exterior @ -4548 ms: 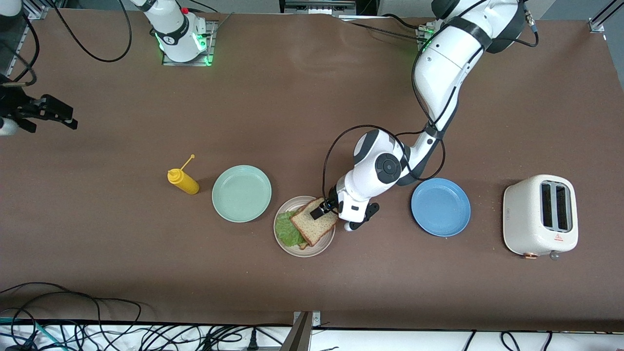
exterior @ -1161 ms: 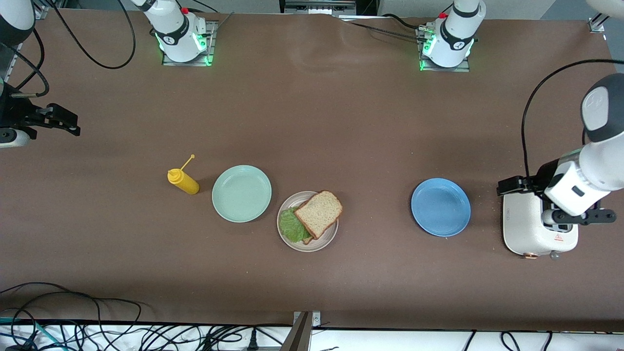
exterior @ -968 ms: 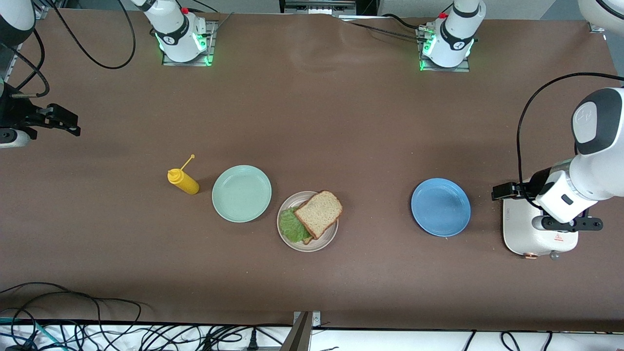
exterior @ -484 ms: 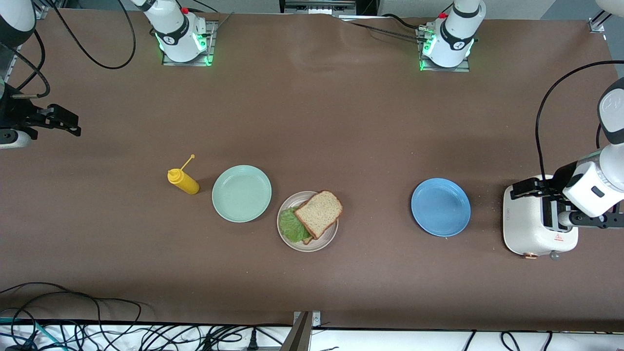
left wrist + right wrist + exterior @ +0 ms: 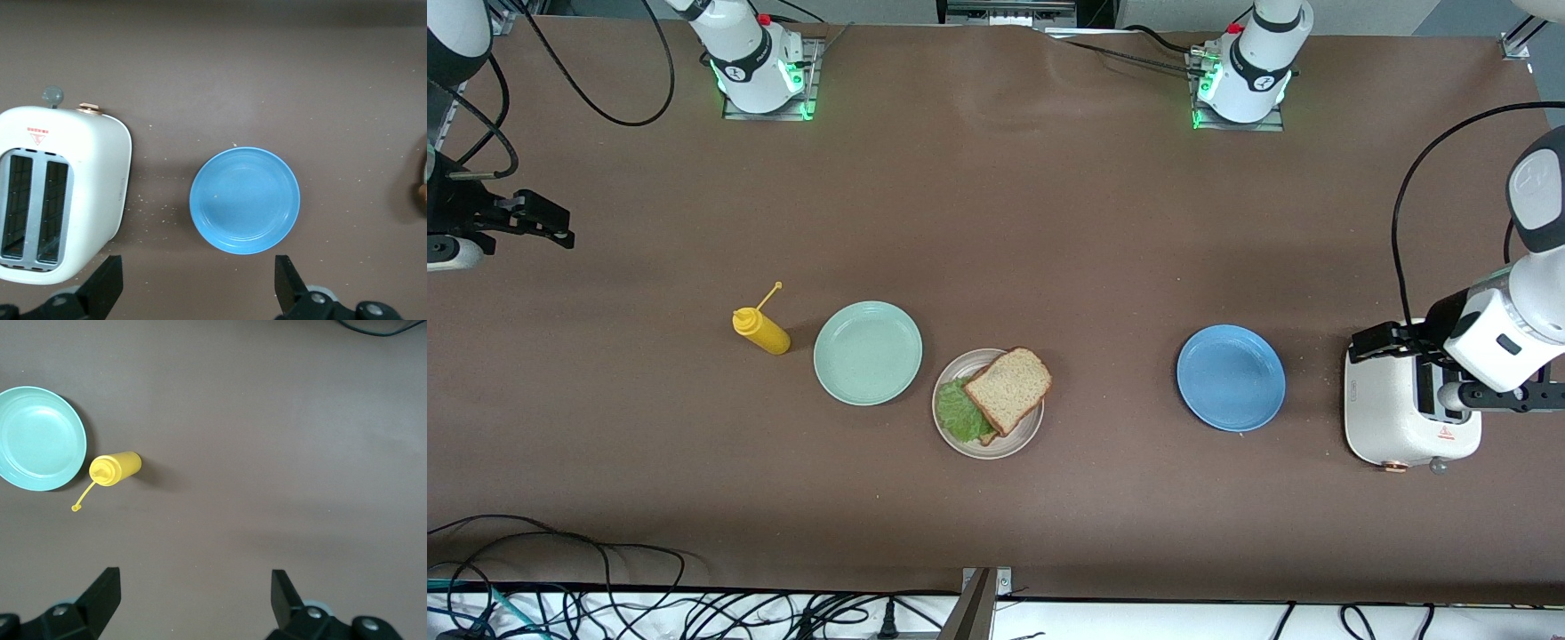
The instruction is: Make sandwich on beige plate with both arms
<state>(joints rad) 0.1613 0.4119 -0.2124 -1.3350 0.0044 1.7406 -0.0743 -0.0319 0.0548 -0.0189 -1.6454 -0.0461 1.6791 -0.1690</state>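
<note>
The sandwich [image 5: 1009, 388] lies on the beige plate [image 5: 1009, 442] near the middle of the table. Its top bread slice sits askew and overhangs the rim toward the left arm's end. The green lettuce [image 5: 958, 413] sticks out from under it, and only a corner of the lower slice shows. My left gripper [image 5: 1383, 342] is open and empty, up in the air over the toaster's edge; in the left wrist view [image 5: 197, 287] the jaws stand wide apart. My right gripper [image 5: 538, 220] waits open and empty over bare table at the right arm's end, also wide apart in the right wrist view [image 5: 195, 593].
A blue plate [image 5: 1231, 378] [image 5: 244, 200] lies between the sandwich and a white toaster [image 5: 1392, 427] [image 5: 63, 193]. A mint-green plate [image 5: 868, 353] [image 5: 37, 440] and a yellow squeeze bottle [image 5: 761, 330] [image 5: 115, 468] stand beside the beige plate toward the right arm's end. Cables hang along the table's near edge.
The left gripper has let go of the top bread slice and swung away from the beige plate to over the toaster. It still drifts slightly there. The right arm has barely moved.
</note>
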